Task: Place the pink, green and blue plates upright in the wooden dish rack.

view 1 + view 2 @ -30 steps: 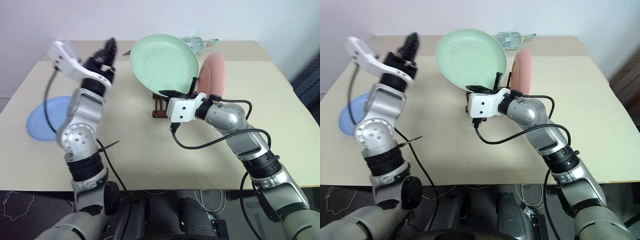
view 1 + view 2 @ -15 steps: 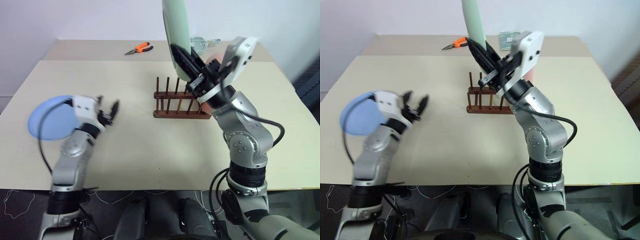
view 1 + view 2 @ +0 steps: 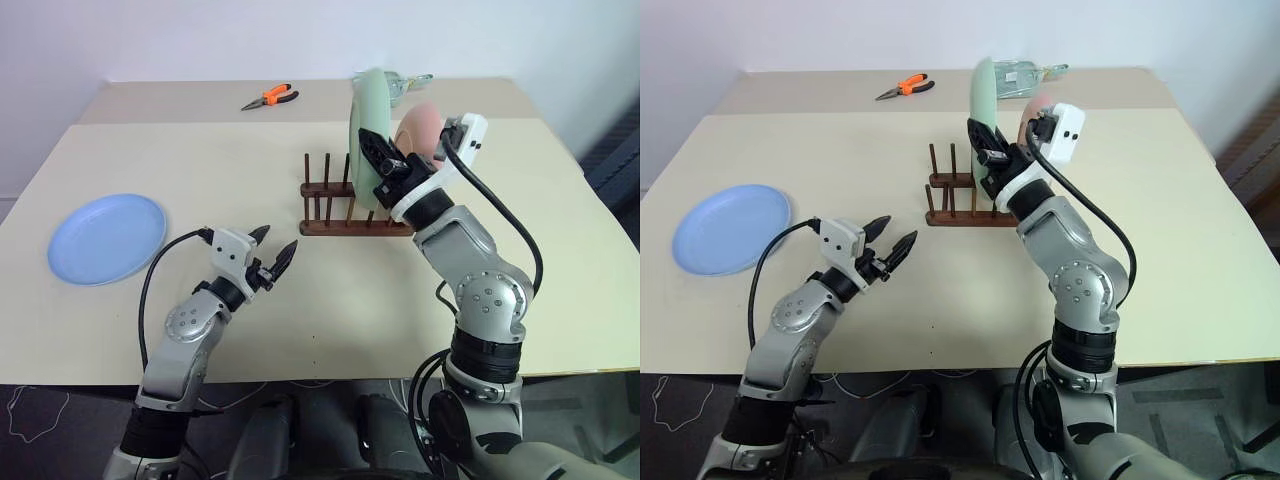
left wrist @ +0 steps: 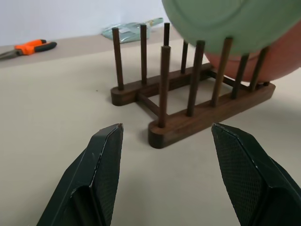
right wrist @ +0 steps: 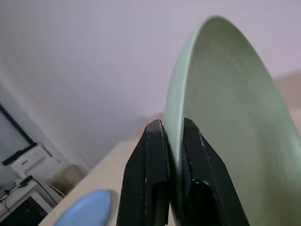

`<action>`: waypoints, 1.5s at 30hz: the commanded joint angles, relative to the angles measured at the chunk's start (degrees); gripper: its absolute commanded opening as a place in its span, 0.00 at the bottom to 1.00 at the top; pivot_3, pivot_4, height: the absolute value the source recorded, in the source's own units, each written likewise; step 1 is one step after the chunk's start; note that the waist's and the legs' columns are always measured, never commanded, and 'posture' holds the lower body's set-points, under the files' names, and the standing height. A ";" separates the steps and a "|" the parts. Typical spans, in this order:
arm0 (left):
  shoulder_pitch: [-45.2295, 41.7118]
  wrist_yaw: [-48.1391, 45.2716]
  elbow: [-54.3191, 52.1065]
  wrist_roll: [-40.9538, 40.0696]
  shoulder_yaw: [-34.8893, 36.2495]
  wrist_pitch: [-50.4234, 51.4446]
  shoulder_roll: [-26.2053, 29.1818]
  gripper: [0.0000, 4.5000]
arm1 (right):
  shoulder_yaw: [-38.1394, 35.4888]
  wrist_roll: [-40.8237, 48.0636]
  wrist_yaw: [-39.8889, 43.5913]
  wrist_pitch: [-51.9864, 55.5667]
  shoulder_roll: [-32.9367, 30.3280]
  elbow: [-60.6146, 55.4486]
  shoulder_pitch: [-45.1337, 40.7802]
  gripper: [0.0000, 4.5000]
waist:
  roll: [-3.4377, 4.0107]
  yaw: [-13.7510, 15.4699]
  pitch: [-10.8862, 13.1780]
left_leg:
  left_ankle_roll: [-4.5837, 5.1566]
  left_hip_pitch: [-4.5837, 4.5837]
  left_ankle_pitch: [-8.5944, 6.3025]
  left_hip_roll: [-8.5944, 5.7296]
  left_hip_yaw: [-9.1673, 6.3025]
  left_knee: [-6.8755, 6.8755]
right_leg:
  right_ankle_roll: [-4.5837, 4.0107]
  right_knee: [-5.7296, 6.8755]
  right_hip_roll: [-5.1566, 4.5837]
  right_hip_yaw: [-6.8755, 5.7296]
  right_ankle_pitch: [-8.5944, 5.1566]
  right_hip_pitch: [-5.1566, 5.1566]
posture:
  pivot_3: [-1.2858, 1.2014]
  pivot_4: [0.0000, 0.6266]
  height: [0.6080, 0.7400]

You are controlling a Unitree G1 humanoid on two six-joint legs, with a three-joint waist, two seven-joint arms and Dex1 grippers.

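Left eye view: green plate [image 3: 365, 135] is held edge-on just above the wooden dish rack [image 3: 345, 205], right gripper [image 3: 385, 178] pinching its rim. Pink plate [image 3: 420, 128] already racked behind it. Left gripper [image 3: 271, 252] spread, dropped near rack (empty). Blue plate [image 3: 105, 237] lies flat, well left of rack, so it's next.

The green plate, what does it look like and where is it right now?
The green plate is pale mint, smooth and round with a raised rim. It is held upright on edge just above the wooden dish rack, beside the pink plate. The right gripper is shut on its rim.
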 commanded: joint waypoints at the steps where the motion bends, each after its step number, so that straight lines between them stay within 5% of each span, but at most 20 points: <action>1: 0.08 -0.38 -2.60 0.44 0.13 -0.12 0.02 0.68 | 0.15 0.44 -0.45 0.44 -1.03 1.25 -2.64 0.08 | 0.01 -0.06 0.00 | 0.00 0.00 0.00 0.00 0.01 0.00 | 0.00 0.02 0.02 0.00 0.00 -0.01 | 0.52 0.24 0.98; 3: 0.10 -0.52 -2.64 0.35 0.21 0.26 -0.08 0.69 | 0.64 -0.51 0.01 0.03 -1.84 2.36 -3.46 0.24 | 0.01 -0.10 0.01 | 0.01 0.00 0.01 0.00 0.03 0.00 | 0.01 0.05 0.05 0.00 0.00 -0.02 | 0.52 0.24 0.98; 7: 0.14 -0.54 -2.59 -0.11 0.64 0.88 -0.50 0.97 | 3.82 -6.07 2.39 -2.63 -5.54 3.52 -5.06 0.68 | 0.01 -0.02 0.00 | 0.02 0.01 0.01 0.00 0.05 0.03 | 0.03 0.07 0.08 -0.01 0.01 -0.02 | 0.52 0.24 0.98; 9: 0.05 -0.63 -2.50 -0.29 0.96 1.03 -0.62 1.00 | 7.01 -11.17 4.93 -6.00 -8.54 3.50 -6.11 0.89 | 0.01 0.01 0.00 | 0.02 0.00 0.01 -0.01 0.06 0.04 | 0.10 0.08 0.08 -0.02 0.04 -0.02 | 0.52 0.24 0.98; 17: -3.53 9.50 -0.38 -1.44 10.46 3.71 -4.24 1.00 | 17.11 -30.08 15.91 -22.35 -20.57 3.82 -11.96 0.89 | -0.01 0.01 0.01 | 0.02 0.02 0.02 0.01 0.07 0.10 | 0.15 0.13 0.14 -0.04 0.06 -0.02 | 0.52 0.24 0.98; 21: -8.89 25.18 2.32 1.90 20.91 6.15 -5.75 1.00 | 22.43 -38.24 24.32 -32.17 -26.88 5.04 -13.45 0.95 | -0.08 0.11 0.01 | 0.02 0.01 0.02 0.00 0.07 0.14 | 0.17 0.12 0.14 -0.06 0.06 0.01 | 0.52 0.24 0.98; 27: -16.68 49.73 2.73 1.78 39.84 14.83 -6.95 1.00 | 26.56 -40.12 29.40 -35.71 -24.85 3.88 -12.15 0.95 | -0.19 -0.03 0.05 | 0.00 0.03 0.02 0.03 0.03 0.12 | 0.20 0.18 0.18 -0.06 0.07 0.00 | 0.52 0.24 0.98; 37: -20.52 58.92 2.42 -19.81 56.37 29.00 -12.85 1.00 | 28.53 -42.11 32.50 -37.84 -20.42 5.69 -10.41 0.95 | -0.71 0.34 -0.01 | -0.09 0.02 0.04 -0.04 -0.07 0.19 | 0.20 0.20 0.10 -0.18 0.07 0.04 | 0.52 0.24 0.98; 40: -21.24 60.54 2.99 -24.88 58.69 29.42 -13.45 0.80 | 28.29 -42.43 32.95 -37.78 -19.89 5.45 -10.07 1.00 | -0.73 0.31 -0.02 | -0.15 0.04 0.08 -0.04 -0.08 0.16 | 0.19 0.24 0.10 -0.18 0.07 0.02 | 0.52 0.24 0.98; 45: -22.07 59.64 3.96 -30.25 57.51 30.39 -11.67 0.22 | 27.78 -41.45 34.81 -35.58 -20.14 4.92 -9.18 1.00 | -0.74 0.28 -0.01 | -0.19 0.05 0.10 -0.03 -0.09 0.15 | 0.19 0.25 0.13 -0.18 0.08 0.02 | 0.52 0.24 0.98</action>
